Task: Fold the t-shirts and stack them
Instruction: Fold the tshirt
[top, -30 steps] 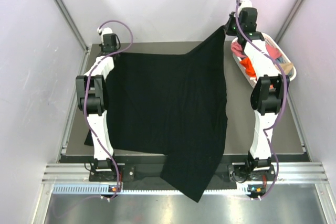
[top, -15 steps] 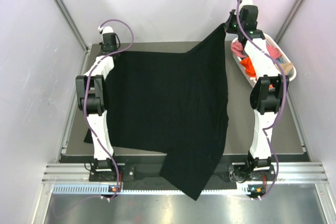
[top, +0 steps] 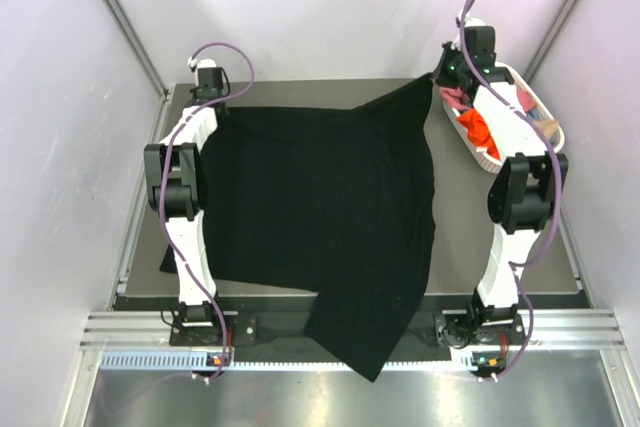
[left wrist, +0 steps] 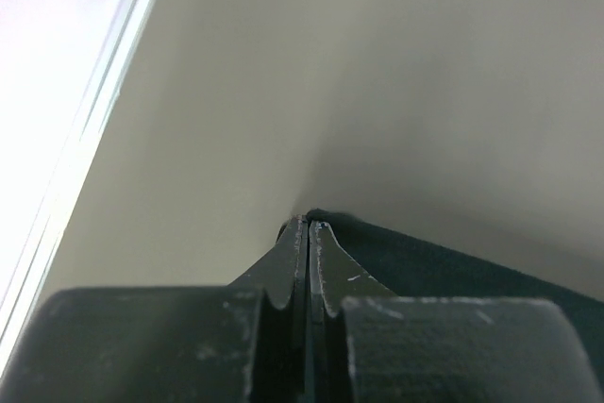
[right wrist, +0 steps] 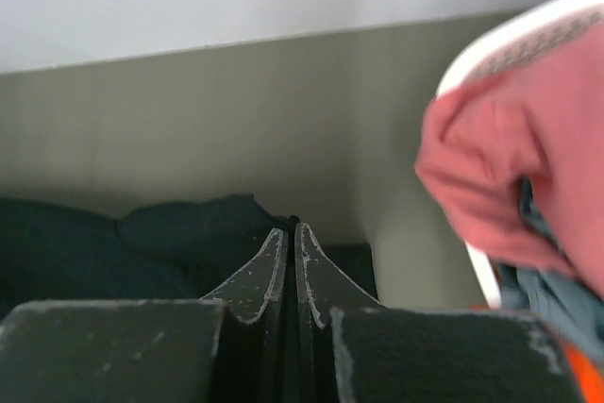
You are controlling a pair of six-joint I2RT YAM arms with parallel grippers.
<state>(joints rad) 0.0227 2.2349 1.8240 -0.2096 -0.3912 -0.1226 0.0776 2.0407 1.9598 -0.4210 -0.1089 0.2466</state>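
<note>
A large black t-shirt (top: 320,207) lies spread over most of the table, its near right corner hanging over the front edge. My left gripper (top: 222,105) is shut on its far left corner (left wrist: 326,224), low at the table. My right gripper (top: 437,79) is shut on the far right corner (right wrist: 208,228), held well above the table next to the basket. In the white basket (top: 548,122) lie more t-shirts: a pink one (right wrist: 514,162) and an orange one (top: 478,127).
The white oval basket stands at the far right of the table, right beside my right arm (top: 515,187). White walls enclose the table at the back and both sides. A strip of bare grey table (top: 300,87) shows behind the shirt.
My right gripper has moved toward the front of the table with the shirt's corner. The left gripper has held still.
</note>
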